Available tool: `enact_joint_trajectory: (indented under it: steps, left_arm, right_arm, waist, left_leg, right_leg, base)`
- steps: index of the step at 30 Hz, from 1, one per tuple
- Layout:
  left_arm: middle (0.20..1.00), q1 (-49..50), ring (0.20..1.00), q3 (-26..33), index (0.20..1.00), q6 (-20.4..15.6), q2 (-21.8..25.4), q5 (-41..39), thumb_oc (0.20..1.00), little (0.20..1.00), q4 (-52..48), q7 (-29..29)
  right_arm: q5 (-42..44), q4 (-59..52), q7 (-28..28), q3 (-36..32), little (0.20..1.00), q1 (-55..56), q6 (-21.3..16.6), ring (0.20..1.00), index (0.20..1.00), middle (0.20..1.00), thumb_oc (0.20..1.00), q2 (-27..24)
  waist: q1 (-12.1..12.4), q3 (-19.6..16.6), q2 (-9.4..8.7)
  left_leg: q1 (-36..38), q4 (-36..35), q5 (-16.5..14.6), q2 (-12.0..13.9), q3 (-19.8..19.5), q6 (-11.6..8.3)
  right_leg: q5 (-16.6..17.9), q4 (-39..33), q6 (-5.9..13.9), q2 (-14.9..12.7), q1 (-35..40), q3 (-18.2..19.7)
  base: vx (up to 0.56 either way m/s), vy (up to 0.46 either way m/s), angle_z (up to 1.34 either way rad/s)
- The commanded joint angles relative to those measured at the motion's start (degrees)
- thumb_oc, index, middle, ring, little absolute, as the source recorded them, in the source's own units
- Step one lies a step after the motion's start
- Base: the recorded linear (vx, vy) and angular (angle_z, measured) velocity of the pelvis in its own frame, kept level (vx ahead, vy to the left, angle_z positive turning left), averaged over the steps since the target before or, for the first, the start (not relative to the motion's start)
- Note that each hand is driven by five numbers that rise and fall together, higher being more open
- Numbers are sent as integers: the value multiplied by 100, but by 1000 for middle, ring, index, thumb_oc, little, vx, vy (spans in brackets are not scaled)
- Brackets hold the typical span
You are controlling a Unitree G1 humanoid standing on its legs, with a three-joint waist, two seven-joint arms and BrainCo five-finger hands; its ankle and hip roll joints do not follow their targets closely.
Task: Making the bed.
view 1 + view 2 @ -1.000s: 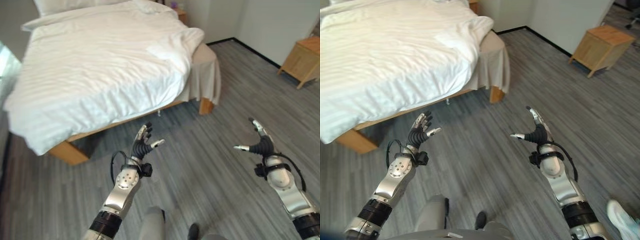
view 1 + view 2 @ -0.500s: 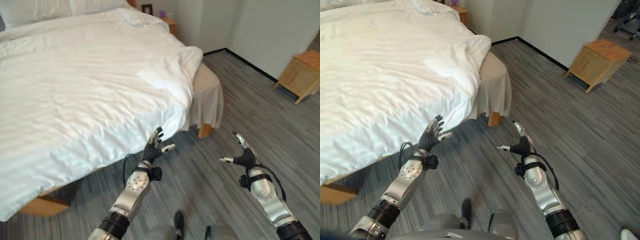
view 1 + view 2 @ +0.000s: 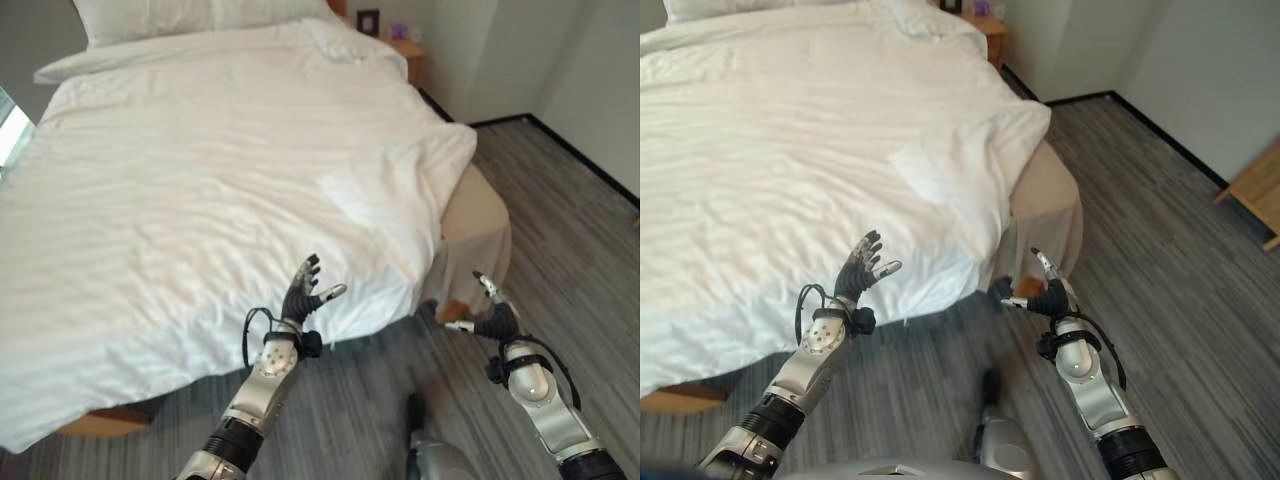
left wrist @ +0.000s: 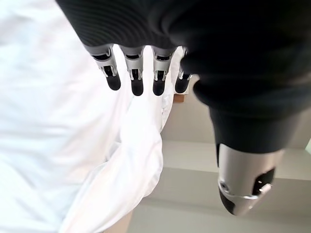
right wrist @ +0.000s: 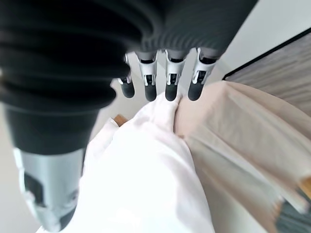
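so the wide white duvet (image 3: 200, 190) with faint woven stripes lies spread over the low wooden-framed bed (image 3: 670, 398), its near edge hanging down the side that faces the robot. at the foot corner the cover is bunched and folded back on itself, a rumpled white flap (image 3: 980, 165) sitting above the bare beige bed skirt (image 3: 1045, 215). that exposed corner looks like the part not yet made.

left robot hand (image 3: 303, 290) is raised in front of the hanging duvet edge, fingers straight and fanned, thumb out to the side, holding nothing. its wrist view looks along the dark fingertips (image 4: 137, 87) at white cloth just past them; whether they touch it i cannot tell. right robot hand (image 3: 1048, 292) hangs lower and farther toward the right side, also relaxed and empty, with the thumb and a finger pointing apart. its wrist view shows the folded corner and the beige skirt (image 5: 233, 116) right ahead of its fingers.

judging from this, the rumpled corner lies ahead of and slightly above the right robot hand, which is the nearer of the two. the fold runs roughly along the right side edge of the bed, so a pull toward the right side and downward would likely flatten it, with the left robot hand well placed to steady the foot edge.

a pillow (image 3: 190, 15) lies at the head, a small wooden nightstand (image 3: 990, 25) beyond it.
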Motion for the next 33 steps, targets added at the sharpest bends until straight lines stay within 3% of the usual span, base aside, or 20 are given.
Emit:
enact_joint_trajectory:
  steps: [1, 2, 4, 6, 7, 8, 9, 12, 14, 15, 16, 18, 19, 21, 22, 24, 26, 29, 31, 33]
  left_arm:
    - [1000, -199, 1000, -8, 1000, -360, 193, -102, 1000, 1000, -678, 49]
    - [1000, -205, 1000, -13, 1000, -365, 190, -128, 1000, 1000, -725, 97]
    - [1000, -224, 1000, 16, 1000, -421, 180, -216, 1000, 1000, -833, 143]
    - [1000, -151, 1000, 28, 1000, -469, 198, -171, 1000, 1000, -929, 112]
    - [1000, -90, 1000, 66, 1000, -505, 208, -147, 1000, 1000, -937, 95]
    - [1000, -90, 1000, 66, 1000, -505, 209, -147, 1000, 1000, -937, 95]
    - [1000, 161, 1000, 154, 1000, -593, 348, -336, 1000, 1000, -1103, 19]
    - [1000, 478, 1000, 225, 1000, -501, 525, -494, 1000, 1000, -1208, -129]
    - [1000, 575, 1000, 203, 1000, -488, 538, -562, 1000, 1000, -1189, -217]
    - [1000, 738, 1000, 213, 1000, -401, 568, -616, 1000, 1000, -1089, -277]
    - [1000, 754, 1000, 217, 1000, -364, 576, -608, 1000, 1000, -1056, -276]
    - [1000, 785, 1000, 208, 1000, -352, 627, -574, 1000, 1000, -1065, -303]
    - [1000, 781, 1000, 209, 1000, -352, 624, -573, 1000, 1000, -1067, -303]
    - [1000, 697, 1000, 141, 1000, -307, 663, -601, 1000, 1000, -1070, -380]
    - [1000, 690, 1000, 142, 1000, -305, 666, -603, 1000, 1000, -1071, -380]
    - [1000, 633, 1000, 74, 1000, -281, 688, -710, 1000, 1000, -1051, -552]
    - [1000, 650, 1000, 53, 1000, -271, 694, -711, 1000, 1000, -997, -648]
    - [1000, 812, 1000, 117, 1000, -191, 658, -738, 1000, 1000, -991, -680]
    - [1000, 1049, 1000, 286, 1000, -142, 679, -837, 1000, 1000, -1025, -653]
    - [1000, 1283, 1000, 369, 1000, -97, 634, -946, 1000, 1000, -1023, -706]
  right_arm:
    - [-282, -423, -379, -72, 1000, -445, -174, 1000, 1000, 1000, 1000, -348]
    - [-378, -404, -498, -109, 1000, -493, -107, 1000, 1000, 1000, 1000, -397]
    - [-818, -314, -766, -214, 1000, -629, 95, 1000, 1000, 1000, 1000, -566]
    - [-1240, -155, -1050, -332, 1000, -835, 259, 1000, 1000, 1000, 1000, -733]
    - [-1338, -71, -1216, -459, 1000, -971, 334, 1000, 1000, 1000, 1000, -812]
    - [-1338, -70, -1217, -458, 1000, -972, 334, 1000, 1000, 1000, 1000, -812]
    - [-1315, 342, -1706, -823, 1000, -1527, 595, 1000, 1000, 1000, 1000, -1122]
    - [-1282, 649, -1870, -1004, 1000, -1899, 753, 1000, 1000, 1000, 1000, -1472]
    - [-1221, 733, -1855, -1058, 1000, -1973, 753, 1000, 1000, 1000, 1000, -1519]
    - [-1243, 759, -1820, -1089, 1000, -2011, 831, 1000, 1000, 1000, 1000, -1658]
    - [-1345, 699, -1731, -1115, 1000, -2055, 895, 1000, 1000, 1000, 1000, -1717]
    - [-1511, 645, -1739, -1206, 1000, -2100, 973, 1000, 1000, 1000, 1000, -1836]
    - [-1513, 641, -1737, -1209, 1000, -2101, 974, 1000, 1000, 1000, 1000, -1839]
    - [-1512, 600, -1820, -1314, 1000, -2149, 1023, 1000, 1000, 1000, 1000, -1923]
    - [-1510, 603, -1822, -1317, 1000, -2154, 1022, 1000, 1000, 1000, 1000, -1923]
    - [-1499, 540, -1692, -1261, 1000, -2106, 1068, 1000, 1000, 1000, 1000, -2057]
    - [-1615, 466, -1445, -1224, 1000, -1926, 1095, 1000, 1000, 1000, 1000, -2101]
    - [-1583, 337, -1334, -1277, 1000, -1725, 1079, 1000, 1000, 1000, 1000, -1856]
    - [-1451, 314, -1291, -1104, 1000, -1770, 991, 1000, 1000, 1000, 1000, -1493]
    - [-1335, 579, -1078, -638, 1000, -1751, 863, 1000, 1000, 1000, 1000, -1068]
  waist:
    - [247, 427, -14]
    - [271, 496, -77]
    - [370, 559, -163]
    - [435, 509, -181]
    - [463, 455, -149]
    - [461, 454, -150]
    - [546, 285, -18]
    - [729, 243, -43]
    - [745, 231, -64]
    - [759, 190, -104]
    - [708, 230, -81]
    - [627, 307, 47]
    - [634, 293, 51]
    - [661, 346, 51]
    - [638, 343, 60]
    - [651, 330, -62]
    - [628, 259, -175]
    - [642, 131, -234]
    - [755, 73, -240]
    - [844, 44, -184]
  left_leg:
    - [-1201, 1034, 1115, 1680, 67, -302]
    - [-1400, 1260, 1143, 1740, 354, -222]
    - [-1693, 1192, 842, 1699, 915, -142]
    - [-1822, 675, 375, 1233, 1253, 34]
    - [-1911, 420, 447, 1011, 1464, 75]
    - [-1910, 413, 451, 1008, 1463, 76]
    - [-1883, -354, 739, 748, 2246, 119]
    - [-1764, -657, 767, 566, 1745, 184]
    - [-1606, -921, 825, 583, 1732, 216]
    - [-1431, -1158, 847, 594, 1583, 288]
    - [-1355, -1158, 795, 621, 1482, 323]
    - [-1247, -1158, 778, 761, 1212, 309]
    - [-1277, -1158, 800, 766, 1219, 309]
    - [-1277, -1158, 797, 706, 689, 277]
    - [-1300, -1158, 828, 718, 663, 276]
    - [-1472, -1158, 918, 661, 35, 197]
    - [-1545, -1158, 903, 589, -338, 162]
    - [-1607, -1158, 901, 595, -487, 116]
    - [-1599, -1158, 882, 699, -457, 44]
    - [-1737, -1158, 1047, 791, -587, -123]
  right_leg:
    - [-978, -93, 820, -502, 773, -297]
    - [-1045, -113, 760, -527, 892, -415]
    - [-1140, -194, 773, -601, 1078, -640]
    - [-1203, -342, 872, -646, 1265, -813]
    - [-1234, -359, 908, -617, 1295, -940]
    - [-1235, -359, 909, -619, 1295, -941]
    - [-1392, -318, 955, -417, 1399, -1198]
    - [-1514, 336, 1015, -403, 1300, -1284]
    - [-1570, 704, 1091, -420, 1222, -1339]
    - [-1333, 1753, 1433, -580, 896, -1333]
    - [-1083, 2356, 1627, -684, 615, -1244]
    - [-910, 3378, 1675, -633, 31, -871]
    - [-885, 3379, 1675, -629, -4, -866]
    - [-1129, 2924, 1607, -809, -25, -454]
    - [-1086, 2872, 1603, -797, -11, -487]
    - [-1338, 1784, 1272, -692, 219, 390]
    - [-1498, 1116, 1183, -626, 547, 1001]
    - [-1400, 732, 1164, -691, 789, 876]
    - [-1432, 609, 1154, -704, 893, 565]
    - [-1543, 274, 988, -535, 1090, 387]
  base:
    - [164, -252, -13]
    - [210, -311, 28]
    - [150, -135, 49]
    - [171, -34, 38]
    - [107, -12, 24]
    - [178, 31, 35]
    - [218, 65, 30]
    - [238, 74, 44]
    - [169, 62, 43]
    - [181, 78, 75]
    - [220, 81, 89]
    - [81, 15, 78]
    - [98, -33, 131]
    - [114, -81, 124]
    - [73, -192, 120]
    - [79, -283, 132]
    - [86, -244, 134]
    - [47, -188, 128]
    - [19, -267, 2]
    - [-23, -324, -7]
